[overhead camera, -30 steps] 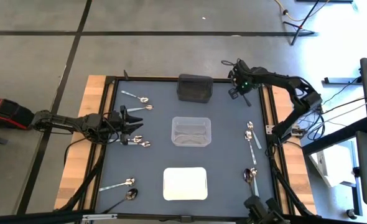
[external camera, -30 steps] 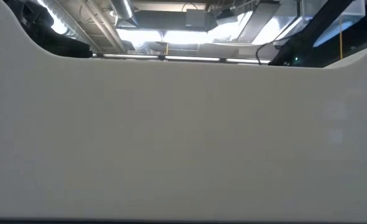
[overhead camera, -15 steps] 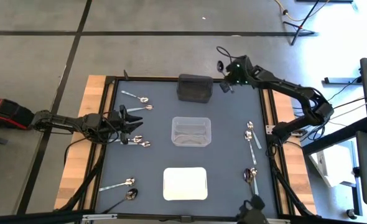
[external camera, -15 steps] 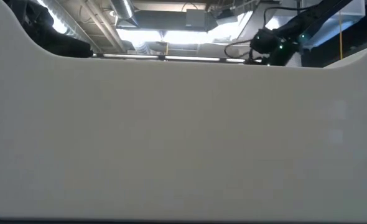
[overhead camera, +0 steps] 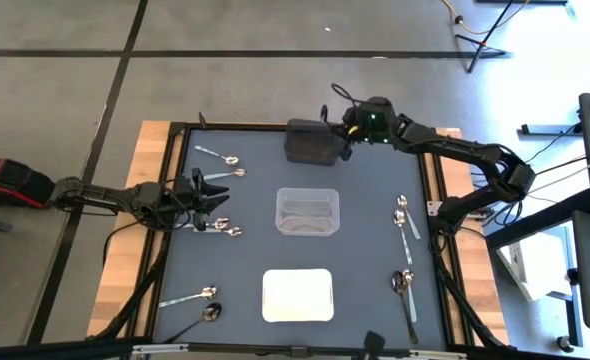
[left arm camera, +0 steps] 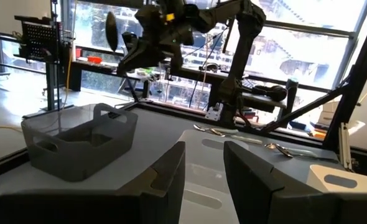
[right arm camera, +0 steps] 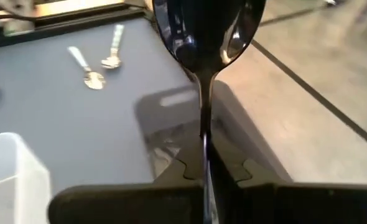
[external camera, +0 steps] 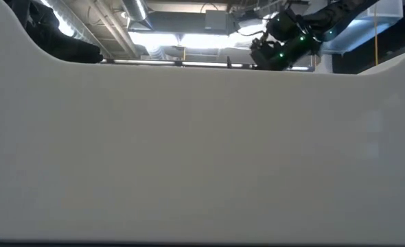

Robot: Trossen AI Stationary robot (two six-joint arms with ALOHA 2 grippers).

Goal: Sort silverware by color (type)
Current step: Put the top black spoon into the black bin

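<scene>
My right gripper (overhead camera: 339, 123) hangs by the far right corner of the black tray (overhead camera: 313, 142), shut on a dark spoon (right arm camera: 207, 25). The left wrist view also shows that spoon (left arm camera: 111, 28) high above the tray. My left gripper (overhead camera: 213, 197) is partly open and hangs high over the spoons on the table's left, with its fingers (left arm camera: 171, 180) apart. Silver spoons lie flat on the mat on the left (overhead camera: 223, 175), near left (overhead camera: 190, 296) and right (overhead camera: 405, 218). The low view shows both arms. My right gripper pinches the dark spoon by its handle (right arm camera: 205, 146) between its two fingers. The spoon runs on along the fingers, with its bowl (right arm camera: 208, 28) past the fingertips. It is lifted clear, above the black tray's right end. The arm reaches in from the table's right.
A clear tray (overhead camera: 307, 211) sits mid-table and a white tray (overhead camera: 297, 295) nearer the near edge. The white tray's wall (external camera: 202, 151) fills most of the low view. More spoons lie at the near right (overhead camera: 405, 285) and far left (overhead camera: 218, 155).
My right arm has swung along the far edge from the table's far right corner toward the left, carrying the dark spoon as far as the black tray's right end.
</scene>
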